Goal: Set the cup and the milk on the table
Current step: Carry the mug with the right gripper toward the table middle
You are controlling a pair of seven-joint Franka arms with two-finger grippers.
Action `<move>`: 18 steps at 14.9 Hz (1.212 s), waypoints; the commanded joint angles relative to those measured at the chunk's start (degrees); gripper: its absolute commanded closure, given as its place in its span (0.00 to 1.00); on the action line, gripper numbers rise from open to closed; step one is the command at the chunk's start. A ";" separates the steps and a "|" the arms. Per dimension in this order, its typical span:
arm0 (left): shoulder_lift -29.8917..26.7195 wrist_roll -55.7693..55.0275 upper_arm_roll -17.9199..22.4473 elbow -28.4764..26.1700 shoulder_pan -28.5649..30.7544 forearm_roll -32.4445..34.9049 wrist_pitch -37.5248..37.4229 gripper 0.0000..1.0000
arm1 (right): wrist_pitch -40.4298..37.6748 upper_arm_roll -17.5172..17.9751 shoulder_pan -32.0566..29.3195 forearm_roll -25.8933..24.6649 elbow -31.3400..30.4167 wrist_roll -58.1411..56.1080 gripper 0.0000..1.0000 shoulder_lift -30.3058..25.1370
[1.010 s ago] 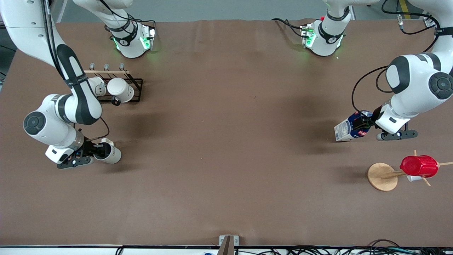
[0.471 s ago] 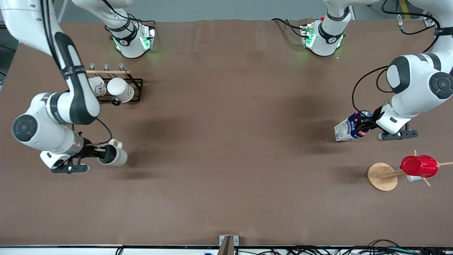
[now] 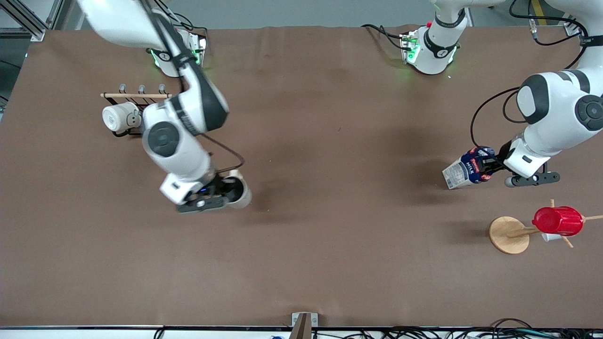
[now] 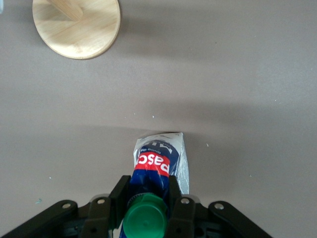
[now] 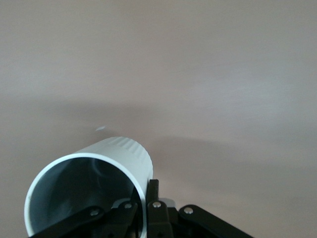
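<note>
Overhead, in the front view, the right gripper (image 3: 225, 192) sat left of centre in the frame, over the brown table (image 3: 330, 263), its fingers clamped on the rim of the cup (image 3: 238, 190). Part of the cup was hidden by the gripper; its off-white side, dark opening and handle showed. At the upper left, a wire rack (image 3: 136, 96) held a white mug (image 3: 117, 117); the arm covered much of the rack. At the right of the frame, the left gripper (image 3: 492, 165) was closed on the blue top of the milk (image 3: 464, 173), which was tilted, and the view did not settle whether its white base touched the table. At the lower right stood a round wooden disc (image 3: 509, 234) with pegs carrying a red cup (image 3: 558, 220).

Left wrist view: the two fingers (image 4: 119, 196) pinched the milk (image 4: 157, 166) just under its green cap (image 4: 145, 222), at bottom centre. The wooden disc (image 4: 77, 27) was cut off at the upper left.

Right wrist view: the fingers (image 5: 153, 198) gripped the cup (image 5: 91, 186) by its wall, one inside, one outside. The dark interior faced the camera at lower left; the handle and the lettering were out of sight.
</note>
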 commanded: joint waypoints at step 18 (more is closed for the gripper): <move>3.22 -11.30 -24.38 11.08 -2.53 1.08 -2.12 1.00 | 3.83 -1.85 10.99 -3.69 3.14 16.82 0.00 7.30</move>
